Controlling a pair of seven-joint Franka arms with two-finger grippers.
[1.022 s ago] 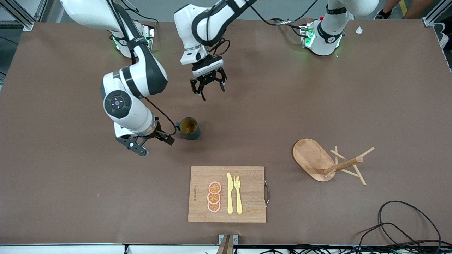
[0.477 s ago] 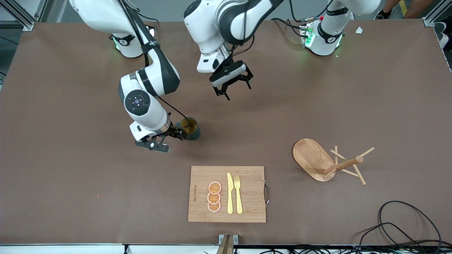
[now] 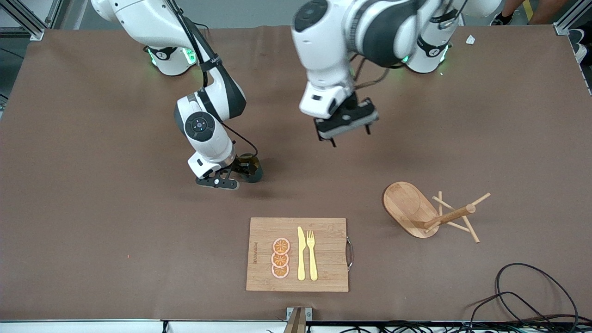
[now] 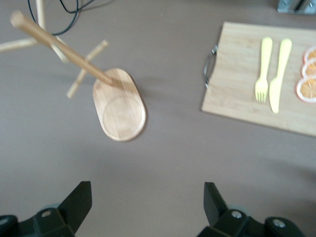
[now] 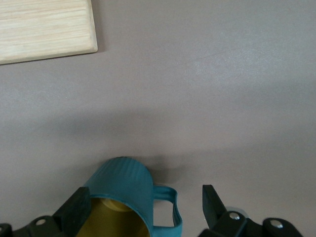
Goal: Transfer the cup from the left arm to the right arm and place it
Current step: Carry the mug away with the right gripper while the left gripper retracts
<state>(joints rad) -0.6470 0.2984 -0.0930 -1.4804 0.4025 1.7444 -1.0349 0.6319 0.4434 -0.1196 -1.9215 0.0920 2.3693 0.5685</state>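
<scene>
The cup (image 3: 254, 170) is a dark teal mug with a yellowish inside, standing on the table farther from the front camera than the cutting board. My right gripper (image 3: 234, 175) is low at the cup and open. In the right wrist view the cup (image 5: 124, 190) and its handle (image 5: 170, 212) sit between the two fingers of the right gripper (image 5: 144, 210); one finger is at the cup's wall, the other is clear of the handle. My left gripper (image 3: 346, 127) hangs open and empty over bare table. The left wrist view shows the left gripper (image 4: 148, 202) with only table between its fingers.
A wooden cutting board (image 3: 297, 254) with a yellow knife, a fork and orange slices lies near the front edge. A wooden peg rack (image 3: 428, 210) stands upright toward the left arm's end. Black cables (image 3: 532, 296) coil at that end's front corner.
My right gripper has slid in from the right arm's end until its open fingers straddle the cup. My left gripper has swung toward the left arm's end, still open.
</scene>
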